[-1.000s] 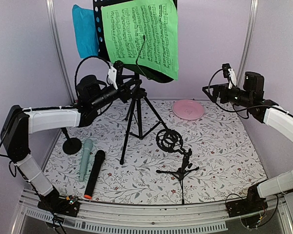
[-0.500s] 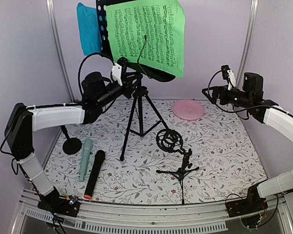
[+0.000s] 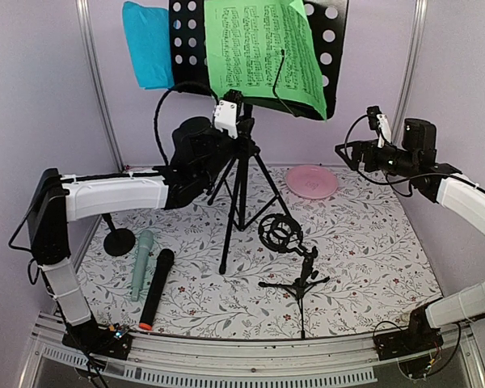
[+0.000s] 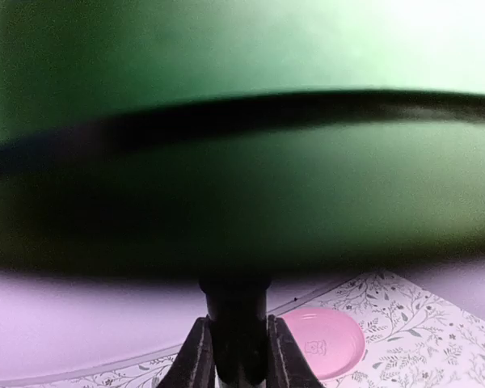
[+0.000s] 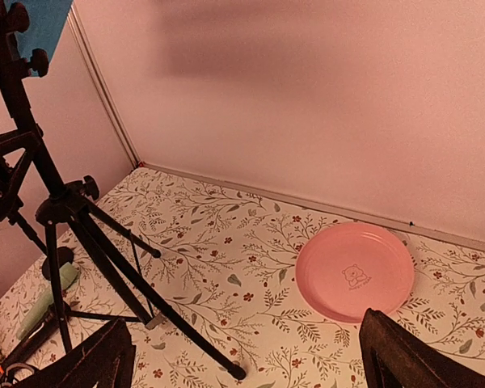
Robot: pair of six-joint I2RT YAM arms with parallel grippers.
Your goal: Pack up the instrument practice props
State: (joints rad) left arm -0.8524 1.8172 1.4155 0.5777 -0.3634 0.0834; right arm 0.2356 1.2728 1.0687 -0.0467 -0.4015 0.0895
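Floral-patterned table [image 3: 372, 242] inside a lilac-walled booth. The left gripper [image 3: 241, 129] is now clamped on the pole of the black music rack [image 3: 190, 40], just under its perforated desk. A second ago its jaws were wider and the stand leaned left. Since then the rack has swung upright and shifted right, with the green sheet [image 3: 267, 48] and blue sheet [image 3: 145, 44] on it. The right gripper [image 3: 345, 150] hangs at the far right near the pink plate [image 3: 311, 181], jaws wide apart and empty. The black microphone [image 3: 157, 287] and mint microphone [image 3: 141, 263] lie near left, and the two mic supports [image 3: 295, 259] stand untouched — packing has likely only begun, stand first.
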